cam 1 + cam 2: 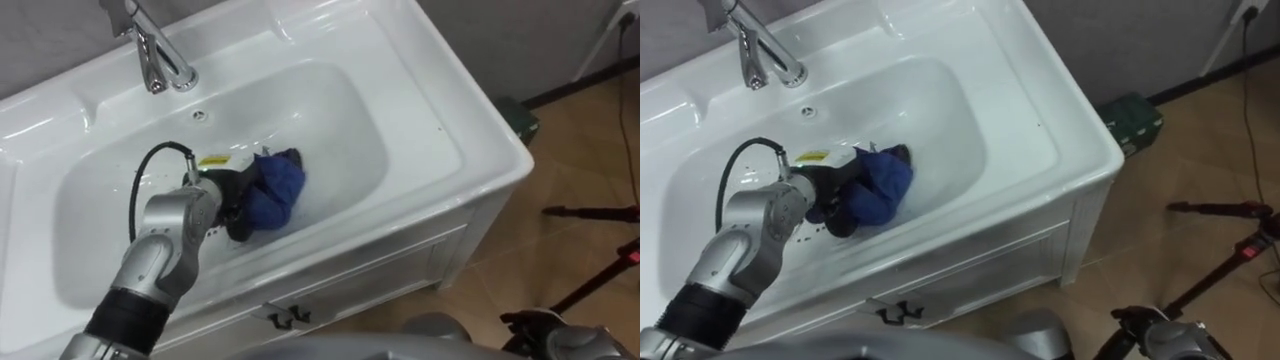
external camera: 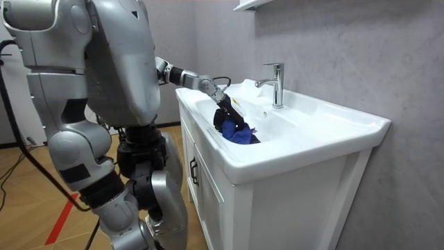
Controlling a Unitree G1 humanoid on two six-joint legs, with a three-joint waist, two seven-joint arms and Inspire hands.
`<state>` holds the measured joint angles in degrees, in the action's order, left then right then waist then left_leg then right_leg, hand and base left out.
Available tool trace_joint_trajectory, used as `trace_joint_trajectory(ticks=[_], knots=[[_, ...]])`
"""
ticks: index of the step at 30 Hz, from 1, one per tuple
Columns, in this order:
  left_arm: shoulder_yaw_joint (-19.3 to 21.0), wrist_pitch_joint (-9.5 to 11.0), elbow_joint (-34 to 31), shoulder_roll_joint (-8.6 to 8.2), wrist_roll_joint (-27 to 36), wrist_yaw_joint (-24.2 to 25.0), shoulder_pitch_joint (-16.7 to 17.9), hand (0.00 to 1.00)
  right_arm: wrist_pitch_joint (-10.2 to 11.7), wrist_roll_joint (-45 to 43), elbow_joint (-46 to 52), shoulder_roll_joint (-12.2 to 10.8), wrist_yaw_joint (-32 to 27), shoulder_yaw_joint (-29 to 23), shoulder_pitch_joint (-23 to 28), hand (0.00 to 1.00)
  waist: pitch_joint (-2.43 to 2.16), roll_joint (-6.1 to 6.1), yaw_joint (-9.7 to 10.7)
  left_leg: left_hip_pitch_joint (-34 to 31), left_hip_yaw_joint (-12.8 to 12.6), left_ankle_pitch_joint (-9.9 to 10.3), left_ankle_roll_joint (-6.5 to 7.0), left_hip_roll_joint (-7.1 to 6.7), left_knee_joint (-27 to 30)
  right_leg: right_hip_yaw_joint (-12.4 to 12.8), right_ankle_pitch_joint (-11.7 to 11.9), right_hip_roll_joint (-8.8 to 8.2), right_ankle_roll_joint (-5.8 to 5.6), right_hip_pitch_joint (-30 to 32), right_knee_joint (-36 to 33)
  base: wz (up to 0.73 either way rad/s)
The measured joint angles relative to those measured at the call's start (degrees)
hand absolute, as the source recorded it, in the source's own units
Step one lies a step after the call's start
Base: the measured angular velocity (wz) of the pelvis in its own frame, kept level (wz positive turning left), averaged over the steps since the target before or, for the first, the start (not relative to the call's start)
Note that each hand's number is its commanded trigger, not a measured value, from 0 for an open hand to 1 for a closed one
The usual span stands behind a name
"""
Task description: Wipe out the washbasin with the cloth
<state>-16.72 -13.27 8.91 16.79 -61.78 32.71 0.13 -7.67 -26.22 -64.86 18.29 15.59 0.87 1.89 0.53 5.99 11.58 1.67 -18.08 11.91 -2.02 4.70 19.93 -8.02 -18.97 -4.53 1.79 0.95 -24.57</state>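
Cloth: a blue cloth (image 1: 278,188) lies bunched on the bottom of the basin, near the middle and a little toward the front wall.
Left hand: the dark left hand (image 1: 228,200) sits low inside the bowl, just to the left of the cloth. Its fingers are curled into the bundle and hold it against the white bottom.
Left arm: it comes in from the lower left over the front rim and slopes down into the bowl.
Basin: the white rectangular basin (image 1: 345,105) has a deep rounded bowl and a broad flat rim on every side.
Overflow hole: a small overflow hole (image 1: 199,115) sits in the back wall, above the hand.
Faucet: a chrome faucet (image 1: 152,55) stands upright on the back ledge, left of the bowl's centre.
Cabinet: a white cabinet (image 1: 405,262) carries the basin and has a dark handle (image 1: 285,318) on its front.
Robot: in the room view it stands close against the cabinet front, at the room view's left, with its torso upright.
Floor: on the wooden floor (image 1: 560,160) a green box (image 1: 520,118) lies beside the cabinet's right end. Dark tripod legs (image 1: 592,212) stand farther right.
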Motion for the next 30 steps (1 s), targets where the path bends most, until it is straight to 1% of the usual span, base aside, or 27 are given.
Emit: trace_joint_trajectory(ticks=[2,4,6,7,8,9,10,11,12,13,14,15,16,17,19,20,22,24,26,27,30], knots=[[0.65,-0.46,1.45,0.1,-1.54,-0.08,0.01,1.0,-0.59,-1.34,0.02,-0.08,0.03,-0.02,-0.1,0.0,-0.16,-0.3,-0.27,0.03,-0.14,0.08,-0.13,0.34,0.35,0.01,-0.13,0.25,0.18,-0.09,-0.06,-0.04],[1.13,-1.03,4.05,0.65,-3.37,-1.19,0.01,1.0,-1.65,-2.72,-0.16,-0.1,0.15,-0.05,-0.06,0.0,-0.5,-0.9,-0.67,0.16,-0.28,0.24,-0.4,0.85,0.74,-0.11,-0.43,0.65,0.7,-0.36,-0.19,-0.02],[1.28,-1.94,5.96,1.76,-4.38,-2.95,0.06,1.0,-2.36,-4.73,-0.2,-0.07,0.16,-0.05,-0.21,0.0,-0.61,-1.08,-0.97,0.1,-0.28,0.42,-0.68,1.31,1.07,-0.19,-0.56,1.04,0.95,-0.33,-0.2,0.0],[1.12,-2.28,7.16,2.9,-5.65,-3.96,0.24,1.0,-2.52,-6.02,-0.21,-0.08,0.19,-0.05,-0.4,0.0,-0.62,-1.11,-1.01,-0.05,-0.25,0.73,-1.19,1.78,1.51,-0.25,-0.68,1.43,1.23,-0.3,-0.26,-0.05],[0.73,-2.85,8.94,4.01,-8.28,-5.37,0.64,1.0,-2.7,-6.59,-0.22,-0.07,0.32,-0.06,-0.75,0.0,-0.65,-1.18,-0.98,0.03,-0.2,0.76,-1.24,1.94,1.56,-0.05,-0.76,1.59,1.37,-0.26,-0.34,-0.07],[0.45,-3.25,9.91,4.55,-9.8,-5.95,0.82,1.0,-2.87,-6.83,-0.22,-0.07,0.39,-0.05,-0.88,0.0,-0.66,-1.19,-0.98,-0.01,-0.15,0.76,-1.24,2.0,1.62,0.01,-0.77,1.54,1.44,-0.27,-0.34,-0.09],[-0.27,-4.76,11.8,5.23,-12.91,-7.29,1.34,1.0,-3.03,-7.19,-0.21,-0.03,0.44,-0.06,-0.93,0.0,-0.67,-1.21,-0.98,0.11,-0.09,0.75,-1.24,2.05,1.56,0.08,-0.85,1.52,1.57,-0.27,-0.41,-0.06],[-1.12,-6.71,13.64,5.52,-15.64,-9.17,2.23,1.0,-3.27,-7.35,-0.35,-0.02,0.28,-0.07,-0.97,0.0,-0.68,-1.22,-0.99,0.31,0.04,0.75,-1.24,2.03,1.49,0.16,-0.9,1.52,1.65,-0.31,-0.53,-0.04],[-1.69,-7.75,14.41,5.63,-16.84,-10.05,2.65,1.0,-3.34,-7.41,-0.65,-0.02,0.12,-0.06,-1.0,0.0,-0.68,-1.23,-1.03,0.48,0.16,0.73,-1.25,2.01,1.41,0.21,-0.92,1.55,1.69,-0.42,-0.54,-0.05],[-2.62,-9.35,15.36,5.7,-18.93,-11.49,3.57,1.0,-3.49,-7.98,-1.76,-0.1,-0.1,-0.04,-1.36,0.0,-0.69,-1.23,-1.11,0.92,0.18,0.73,-1.25,1.98,1.21,0.36,-0.96,1.57,1.73,-0.72,-0.53,-0.09],[-3.89,-10.34,15.96,5.67,-20.79,-12.31,4.03,1.0,-3.71,-8.17,-2.11,-0.13,-0.14,-0.04,-1.45,0.0,-0.69,-1.22,-1.41,1.22,0.18,0.72,-1.26,1.95,1.23,0.6,-1.01,1.63,1.78,-0.93,-0.61,-0.11],[-4.61,-10.69,16.08,5.64,-21.8,-12.4,4.16,1.0,-3.7,-8.2,-2.21,-0.13,-0.16,-0.09,-1.47,0.0,-0.7,-1.24,-1.52,1.24,0.27,0.72,-1.26,1.9,1.25,0.67,-1.06,1.68,1.81,-0.93,-0.71,-0.11],[-5.83,-11.49,16.64,5.54,-24.0,-12.47,4.22,1.0,-3.68,-8.33,-2.47,-0.14,-0.13,-0.32,-1.62,0.0,-0.75,-1.32,-1.53,1.15,0.84,0.72,-1.27,1.68,1.25,0.72,-1.36,1.65,1.82,-0.8,-1.18,-0.09],[-7.18,-12.47,17.19,5.17,-26.22,-12.46,4.41,1.0,-3.7,-8.35,-2.46,-0.14,-0.03,-0.99,-1.66,0.0,-0.78,-1.29,-1.55,1.22,1.03,0.73,-1.27,1.62,1.32,0.98,-1.43,1.66,1.83,-0.79,-1.28,-0.09],[-8.99,-13.99,17.52,4.94,-29.08,-12.46,5.18,1.0,-3.76,-8.35,-2.4,-0.15,0.28,-1.56,-1.73,0.0,-0.83,-1.29,-1.58,1.23,1.1,0.72,-1.27,1.7,1.56,1.49,-1.48,1.68,1.93,-0.67,-1.34,-0.13],[-9.81,-15.02,18.18,4.51,-30.59,-12.47,5.51,1.0,-3.96,-8.34,-2.28,-0.16,0.53,-2.27,-1.66,0.0,-1.02,-1.23,-1.58,1.3,1.1,0.72,-1.27,1.72,1.59,1.75,-1.49,1.72,1.95,-0.63,-1.35,-0.13],[-11.22,-16.28,19.28,4.28,-31.97,-12.46,5.52,1.0,-4.52,-8.37,-1.9,-0.13,0.65,-2.42,-1.62,0.0,-1.15,-1.22,-1.57,1.49,1.11,0.71,-1.27,1.73,1.58,2.05,-1.5,1.77,1.98,-0.63,-1.4,-0.11],[-12.52,-17.16,20.44,4.21,-33.12,-12.46,5.52,1.0,-4.53,-8.36,-1.8,-0.12,0.7,-2.74,-1.63,0.0,-1.32,-1.16,-1.57,1.65,1.1,0.71,-1.28,1.73,1.58,2.32,-1.5,1.86,1.98,-0.63,-1.46,-0.09],[-13.67,-18.03,22.29,3.91,-33.82,-12.46,5.52,1.0,-4.42,-8.36,-1.8,-0.13,0.52,-2.8,-1.64,0.0,-1.93,-0.93,-1.57,1.95,1.09,0.71,-1.28,1.7,1.59,2.78,-1.5,2.17,1.98,-0.74,-1.51,-0.1],[-13.92,-18.1,22.8,3.89,-33.99,-12.46,5.52,1.0,-4.38,-8.36,-1.79,-0.13,0.44,-2.8,-1.64,0.0,-2.08,-0.89,-1.57,2.05,1.09,0.71,-1.28,1.7,1.6,2.87,-1.49,2.18,1.99,-0.79,-1.53,-0.1],[-14.12,-18.7,24.14,3.84,-34.08,-12.46,5.52,1.0,-4.35,-8.31,-1.77,-0.13,-0.16,-2.8,-1.71,0.0,-2.19,-0.77,-1.4,2.14,1.09,0.72,-1.29,1.69,1.78,2.58,-1.49,2.07,2.0,-0.63,-2.05,-0.05]])
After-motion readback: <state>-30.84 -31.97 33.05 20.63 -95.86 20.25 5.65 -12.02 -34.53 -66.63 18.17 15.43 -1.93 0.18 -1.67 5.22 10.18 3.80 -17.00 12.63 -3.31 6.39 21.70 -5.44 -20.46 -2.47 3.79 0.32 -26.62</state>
